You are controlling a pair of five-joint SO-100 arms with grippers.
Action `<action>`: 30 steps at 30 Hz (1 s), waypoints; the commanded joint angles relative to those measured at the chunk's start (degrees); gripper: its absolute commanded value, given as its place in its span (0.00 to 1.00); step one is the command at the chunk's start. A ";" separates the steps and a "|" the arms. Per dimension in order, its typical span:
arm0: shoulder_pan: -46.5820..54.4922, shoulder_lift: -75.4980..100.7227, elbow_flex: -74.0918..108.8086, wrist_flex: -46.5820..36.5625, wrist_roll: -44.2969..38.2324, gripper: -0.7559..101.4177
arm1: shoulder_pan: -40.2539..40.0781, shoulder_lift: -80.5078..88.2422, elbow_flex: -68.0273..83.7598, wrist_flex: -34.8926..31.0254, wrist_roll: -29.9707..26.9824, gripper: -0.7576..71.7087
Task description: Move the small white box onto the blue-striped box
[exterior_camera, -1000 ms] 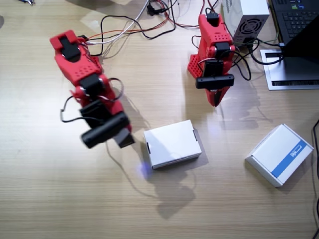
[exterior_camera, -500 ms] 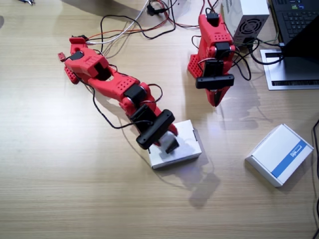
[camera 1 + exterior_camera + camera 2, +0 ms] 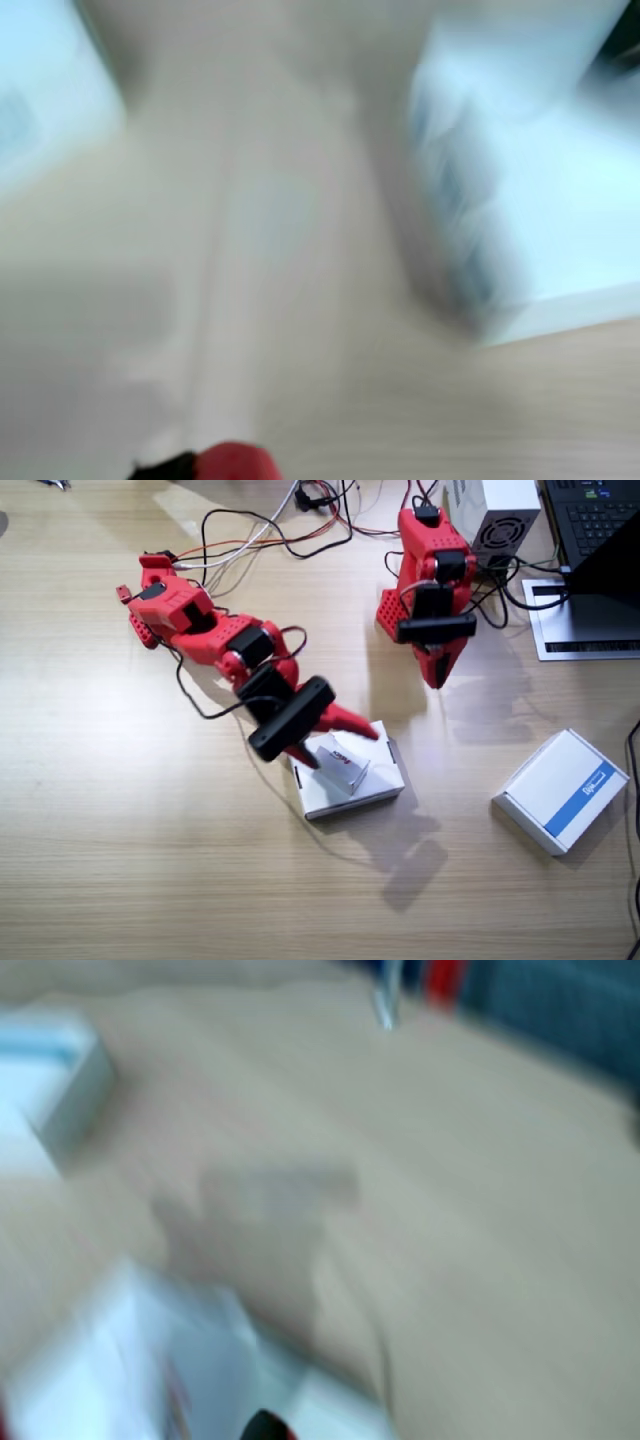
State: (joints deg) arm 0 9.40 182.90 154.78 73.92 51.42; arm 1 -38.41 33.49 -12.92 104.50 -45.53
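Observation:
The small white box (image 3: 343,766), with dark print on top, sits tilted on the plain white flat box (image 3: 375,780) at the table's middle. My right gripper (image 3: 340,748) hangs just over it, open. One red finger (image 3: 355,726) stretches past the small box's far side and the other (image 3: 302,756) is at its near-left corner. Whether they touch it I cannot tell. The blue-striped box (image 3: 562,790) lies far off to one side, by itself. My left gripper (image 3: 435,678) points down at bare table, shut and holding nothing. Both wrist views are blurred.
Cables (image 3: 270,530) trail across the table's far side behind the arms. A grey power supply (image 3: 500,520) and a laptop (image 3: 595,540) stand at the far corner near the left arm. A stretch of bare wood separates the plain white box from the blue-striped box.
My right arm swung from beside the plain white box to over it. Its fingers have spread, and the small white box now shows tilted on the plain box. The left arm shifted slightly.

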 commanded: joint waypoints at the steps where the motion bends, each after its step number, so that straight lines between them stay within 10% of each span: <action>1: 10.81 -22.85 -35.95 8.88 -13.10 0.16 | 18.90 13.89 7.91 3.34 8.44 0.13; 5: 18.19 -40.78 -62.40 15.73 -20.83 0.22 | 36.04 46.49 75.85 -8.79 -13.27 0.02; 8: 20.74 -53.79 -73.56 16.61 -23.73 0.26 | 44.65 83.32 123.57 -29.88 -33.49 0.23; 10: 22.06 -67.06 -85.69 19.69 -27.86 0.28 | 46.85 97.82 138.87 -34.19 -35.51 0.01; 16: 27.86 -95.27 -100.02 21.62 -38.06 0.28 | 45.35 147.66 167.61 -19.51 -37.53 0.01; 30: 25.14 -120.23 -116.72 21.97 -41.22 0.30 | 44.74 147.66 176.13 -20.39 -40.61 0.01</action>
State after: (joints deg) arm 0 34.89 59.68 40.43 93.60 10.37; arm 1 5.98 180.09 162.51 85.08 -84.64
